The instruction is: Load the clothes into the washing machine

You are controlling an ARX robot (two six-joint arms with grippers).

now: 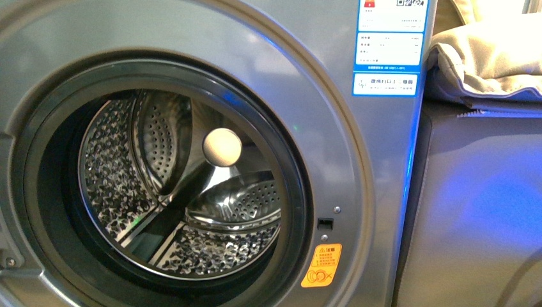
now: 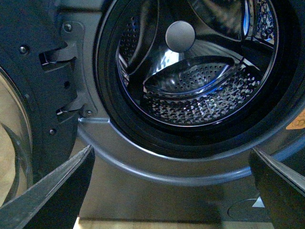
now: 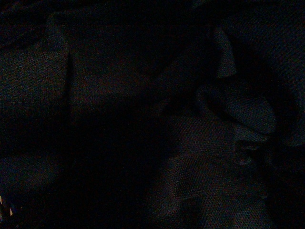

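The silver-grey washing machine [image 1: 358,192] fills the front view, its porthole open on the perforated steel drum [image 1: 185,192], which looks empty. No arm shows in that view. The left wrist view looks at the same drum [image 2: 195,90] from low down. There my left gripper [image 2: 171,191] is open in front of the panel below the porthole, with its dark fingers [image 2: 57,191] far apart and nothing between them. The right wrist view is dark, so I cannot tell that gripper's state. The clothes do not show in the front or left wrist views.
The machine's door [image 2: 24,109] hangs open beside its hinge [image 2: 62,81]. A grey cabinet [image 1: 473,211] stands right of the machine, with thick beige padded fabric [image 1: 486,57] on top. A strip of wooden floor [image 2: 143,223] shows under the machine.
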